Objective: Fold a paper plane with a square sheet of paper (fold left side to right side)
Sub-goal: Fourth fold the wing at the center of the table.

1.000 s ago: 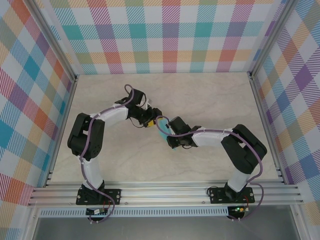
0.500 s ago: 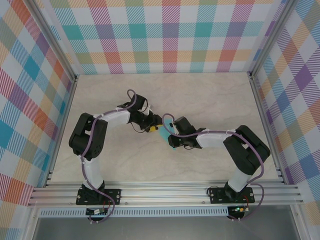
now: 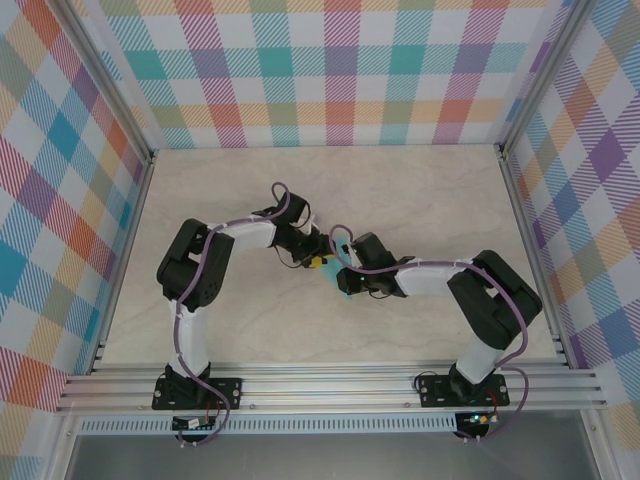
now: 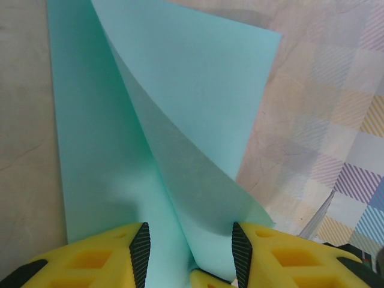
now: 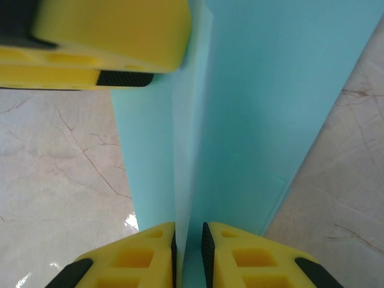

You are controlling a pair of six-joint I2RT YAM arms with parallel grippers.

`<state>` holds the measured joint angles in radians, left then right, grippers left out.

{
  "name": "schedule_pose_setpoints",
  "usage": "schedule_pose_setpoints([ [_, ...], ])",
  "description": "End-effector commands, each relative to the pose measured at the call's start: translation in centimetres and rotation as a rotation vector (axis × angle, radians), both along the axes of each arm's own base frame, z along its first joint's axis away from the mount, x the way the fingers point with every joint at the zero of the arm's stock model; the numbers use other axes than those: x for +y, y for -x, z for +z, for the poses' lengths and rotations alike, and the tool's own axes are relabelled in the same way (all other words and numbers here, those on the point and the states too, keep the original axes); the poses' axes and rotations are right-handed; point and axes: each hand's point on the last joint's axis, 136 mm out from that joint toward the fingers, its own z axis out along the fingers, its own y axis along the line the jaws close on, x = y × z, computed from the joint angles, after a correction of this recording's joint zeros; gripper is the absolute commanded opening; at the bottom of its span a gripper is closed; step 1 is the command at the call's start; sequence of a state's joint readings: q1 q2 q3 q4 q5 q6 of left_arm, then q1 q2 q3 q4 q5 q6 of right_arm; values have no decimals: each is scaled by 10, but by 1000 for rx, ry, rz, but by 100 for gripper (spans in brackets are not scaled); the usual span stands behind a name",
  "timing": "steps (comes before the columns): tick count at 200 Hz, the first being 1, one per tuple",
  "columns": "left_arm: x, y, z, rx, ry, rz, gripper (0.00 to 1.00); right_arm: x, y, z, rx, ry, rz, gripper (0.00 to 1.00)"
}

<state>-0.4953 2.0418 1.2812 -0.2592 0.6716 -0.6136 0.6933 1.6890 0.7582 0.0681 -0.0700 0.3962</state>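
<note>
The sheet of light-turquoise paper (image 3: 341, 274) lies on the table's middle with a flap folded up, between the two grippers, and shows from above as a small sliver. My right gripper (image 5: 188, 246) is slightly open around a raised fold of the paper. In the right wrist view a yellow finger of the left gripper (image 5: 114, 36) lies against the paper's upper left. My left gripper (image 4: 191, 252) is part shut. A curled flap of the paper (image 4: 180, 90) runs down between its pads (image 4: 140, 252), with a crease at the bottom. From above, the left gripper (image 3: 318, 263) sits close to the right gripper (image 3: 346, 281).
The marble-look tabletop (image 3: 420, 200) is walled by checked panels (image 3: 330, 70) at the back and both sides. An aluminium rail (image 3: 330, 385) runs along the near edge by the arm bases. Both forearms cross the table's middle.
The left arm has swung right and nearer, bringing its gripper up against the right gripper. Its jaws have narrowed around the paper. The right gripper has stayed slightly open at the paper.
</note>
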Motion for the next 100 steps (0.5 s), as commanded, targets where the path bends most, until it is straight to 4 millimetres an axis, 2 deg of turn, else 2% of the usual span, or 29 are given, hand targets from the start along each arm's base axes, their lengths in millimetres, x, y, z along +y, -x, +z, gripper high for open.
schedule_pose_setpoints([
  [1,-6,-1,-2,-1,0,-17,42,-19,20,-25,102,57,-17,20],
  [16,-3,6,-8,31,-21,-20,43,-18,20,-25,103,50,-15,20],
  [100,-1,8,-15,40,-40,-16,44,-14,18,-18,106,15,-6,25],
])
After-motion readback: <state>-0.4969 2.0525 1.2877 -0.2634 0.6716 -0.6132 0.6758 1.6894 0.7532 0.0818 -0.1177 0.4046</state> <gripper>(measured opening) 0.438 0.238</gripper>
